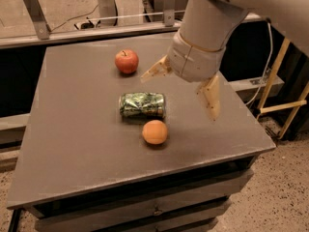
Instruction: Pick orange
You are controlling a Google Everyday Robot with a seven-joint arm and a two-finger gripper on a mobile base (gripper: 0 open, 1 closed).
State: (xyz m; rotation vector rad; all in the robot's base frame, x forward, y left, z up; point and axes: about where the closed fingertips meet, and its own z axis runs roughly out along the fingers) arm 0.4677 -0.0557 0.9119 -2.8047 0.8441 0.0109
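The orange (155,132) is small, round and matte light orange. It sits on the grey table (77,129) near the front edge, just in front of a crushed green can (142,105). My gripper (183,91) hangs above the table's right half, up and to the right of the orange and apart from it. Its two cream fingers are spread wide: one finger (154,69) points left toward the apple, the other finger (211,98) points down. It holds nothing.
A red apple (126,61) with a stem lies at the back of the table. A metal rail (96,30) runs behind the table. A wooden frame (285,105) and cables stand at the right. Drawers sit under the tabletop.
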